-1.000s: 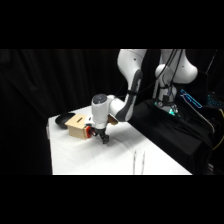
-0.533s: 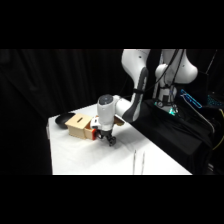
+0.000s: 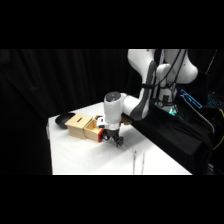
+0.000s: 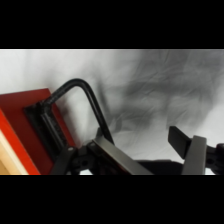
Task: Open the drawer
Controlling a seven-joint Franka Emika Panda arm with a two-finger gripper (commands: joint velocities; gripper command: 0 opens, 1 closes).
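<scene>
The tan wooden box (image 3: 76, 125) stands at the table's back left. Its drawer (image 3: 93, 130) sticks out to the right, ending in the red-orange front (image 3: 101, 135). My gripper (image 3: 116, 142) hangs just right of that front, close over the table. The wrist view shows the red front (image 4: 27, 117) at the left, with the dark loop handle (image 4: 84, 92) arching off it. One leg of the handle runs down against the inner side of my left finger (image 4: 117, 156). The right finger (image 4: 192, 150) stands well apart, so my gripper (image 4: 137, 141) is open, with white table between the fingers.
A black shallow dish (image 3: 62, 120) lies behind the box at the table's far left corner. Thin metal tongs (image 3: 138, 160) lie near the front right of the white table (image 3: 90, 160). Dark equipment and cables fill the right side.
My gripper has moved right and toward the table's front. The red drawer front has come along with it, so the drawer sticks farther out of the box.
</scene>
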